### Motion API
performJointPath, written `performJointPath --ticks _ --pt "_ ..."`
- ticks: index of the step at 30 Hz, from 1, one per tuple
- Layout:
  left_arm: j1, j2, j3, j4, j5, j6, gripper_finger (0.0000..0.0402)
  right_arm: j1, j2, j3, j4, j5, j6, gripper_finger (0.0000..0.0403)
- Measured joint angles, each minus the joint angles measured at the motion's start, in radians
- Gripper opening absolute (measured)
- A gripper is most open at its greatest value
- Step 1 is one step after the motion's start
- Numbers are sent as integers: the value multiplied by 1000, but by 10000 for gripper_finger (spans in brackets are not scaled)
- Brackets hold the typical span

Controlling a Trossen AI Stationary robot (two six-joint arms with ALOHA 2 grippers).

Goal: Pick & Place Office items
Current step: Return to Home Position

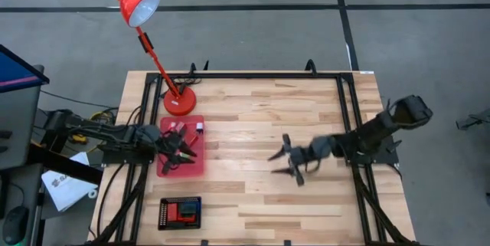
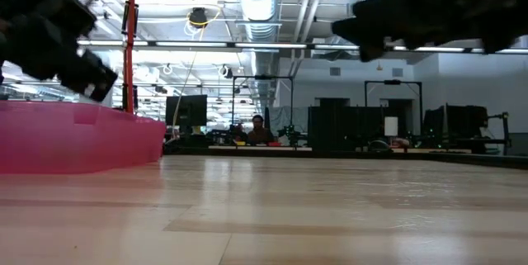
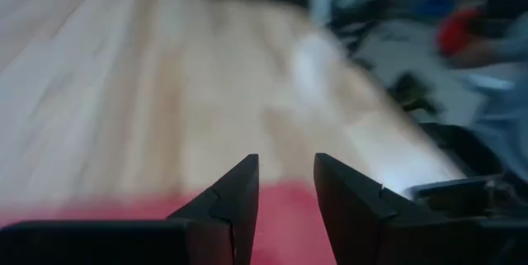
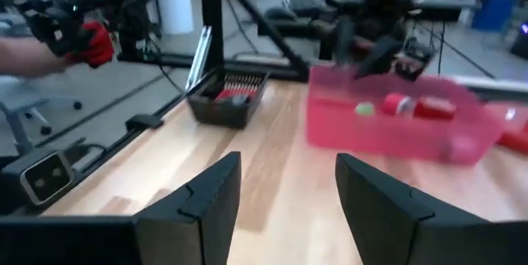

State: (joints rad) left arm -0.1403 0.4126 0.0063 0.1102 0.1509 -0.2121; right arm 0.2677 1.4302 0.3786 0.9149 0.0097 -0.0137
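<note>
A red tray (image 1: pixel 195 165) sits at the table's left with several tiny office items in it, among them red pieces (image 4: pixel 417 106) and a green one (image 4: pixel 363 110). My left gripper (image 1: pixel 186 154) hovers low over this tray. In its wrist view its fingers (image 3: pixel 285 186) stand a little apart with nothing between them. My right gripper (image 1: pixel 285 163) hangs above the bare wood in the table's middle and points toward the tray. It is open (image 4: pixel 289 182) and empty.
A black tray (image 1: pixel 179 212) with red pieces stands near the front edge, left of centre. The red desk lamp's base (image 1: pixel 180 103) stands just behind the red tray, its shade leaning past the far edge. Black frame rails (image 1: pixel 348 116) line the table's sides. Bare wood lies between the grippers.
</note>
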Motion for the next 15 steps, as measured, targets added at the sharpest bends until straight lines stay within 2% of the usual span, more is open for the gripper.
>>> performJointPath --ticks 3,6,9,12,15 --pt "-4 -4 0 115 86 70 118 -166 -55 -29 12 -208 -17 189" --pt "-5 -19 0 152 101 108 117 -303 -129 -107 21 -345 -10 181" --pt "-4 -30 0 148 100 127 116 -387 -230 -224 66 -380 3 173" --pt "-4 -39 0 151 91 126 118 -425 -386 -360 133 -383 23 167" --pt "-2 -42 0 157 82 126 117 -429 -573 -369 -83 -374 33 164"
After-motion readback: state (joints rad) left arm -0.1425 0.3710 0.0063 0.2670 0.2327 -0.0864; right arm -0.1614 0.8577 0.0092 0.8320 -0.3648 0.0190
